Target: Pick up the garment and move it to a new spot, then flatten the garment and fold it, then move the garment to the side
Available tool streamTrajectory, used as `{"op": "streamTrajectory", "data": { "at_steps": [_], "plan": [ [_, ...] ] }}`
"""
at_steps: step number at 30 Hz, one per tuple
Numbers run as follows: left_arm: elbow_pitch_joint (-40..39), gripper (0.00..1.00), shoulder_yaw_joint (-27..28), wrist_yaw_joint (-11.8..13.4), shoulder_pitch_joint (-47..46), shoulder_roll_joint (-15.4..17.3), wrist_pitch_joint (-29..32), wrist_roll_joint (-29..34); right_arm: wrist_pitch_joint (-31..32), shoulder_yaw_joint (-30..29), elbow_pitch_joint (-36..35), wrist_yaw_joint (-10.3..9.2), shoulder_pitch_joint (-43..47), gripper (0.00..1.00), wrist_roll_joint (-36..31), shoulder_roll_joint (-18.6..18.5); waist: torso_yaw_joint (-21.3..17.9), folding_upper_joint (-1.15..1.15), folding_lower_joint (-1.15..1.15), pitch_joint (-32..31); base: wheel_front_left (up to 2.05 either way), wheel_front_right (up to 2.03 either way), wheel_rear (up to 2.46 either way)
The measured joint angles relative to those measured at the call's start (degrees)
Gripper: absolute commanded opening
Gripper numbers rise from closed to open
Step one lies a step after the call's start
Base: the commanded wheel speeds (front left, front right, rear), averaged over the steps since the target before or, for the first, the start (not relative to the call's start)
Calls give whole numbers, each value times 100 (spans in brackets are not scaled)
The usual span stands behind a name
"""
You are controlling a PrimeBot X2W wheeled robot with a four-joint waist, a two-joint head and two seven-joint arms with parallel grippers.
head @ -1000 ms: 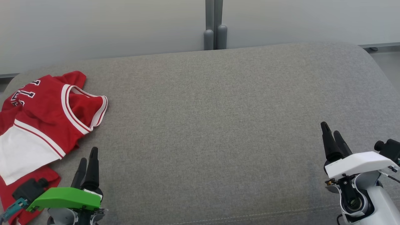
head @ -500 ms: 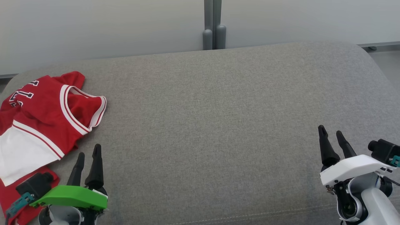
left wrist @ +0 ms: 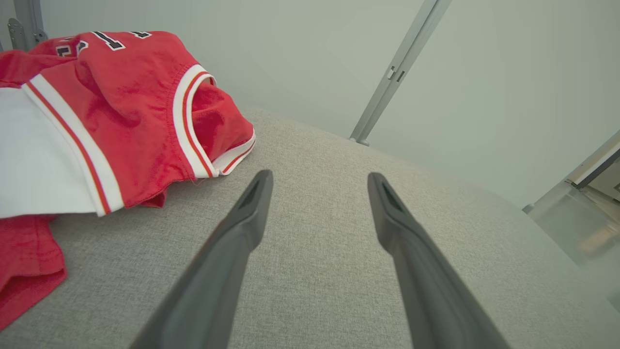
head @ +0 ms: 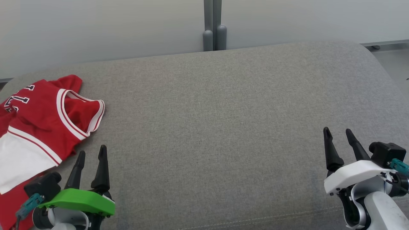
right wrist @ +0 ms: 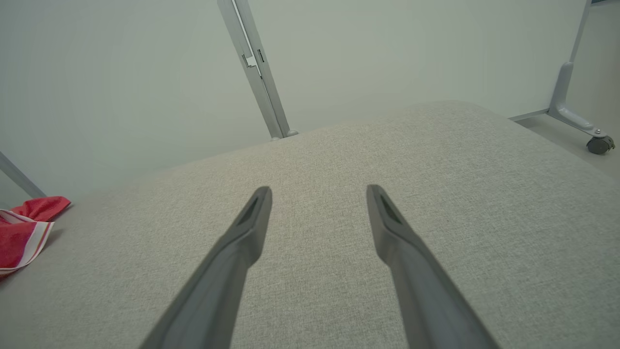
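Presently | shirt (head: 41,118): crumpled at left edge of cushion (head: 217,111) | left gripper (head: 92,150): jaws wide, empty, just beside shirt | right gripper (head: 337,130): wide, empty, well apart | risk: pinching one layer leaves cloth bunched; a push could slide it off the edge.

The garment (head: 41,118) bears black, white-edged lettering (head: 19,96), of which only "LL" can be read.

My jaws: parted wide, pointing across the grey padded bench (right wrist: 460,194). Garment (right wrist: 22,235): red fold with white-and-red striped edge, on the bench's far left, well apart from me. Behind: pale wall (right wrist: 121,72), slanted grey post (right wrist: 256,77), castor foot (right wrist: 579,123) at right.
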Motion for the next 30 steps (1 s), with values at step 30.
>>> {"op": "streamTrajectory", "data": {
  "at_steps": [30],
  "plan": [
    [-2,100,-43,-86,1,-24,-506,2071,-505,44,-223,378,147,100,-1613,-241,-127,0,0,30,0,0,0]
  ]
}}
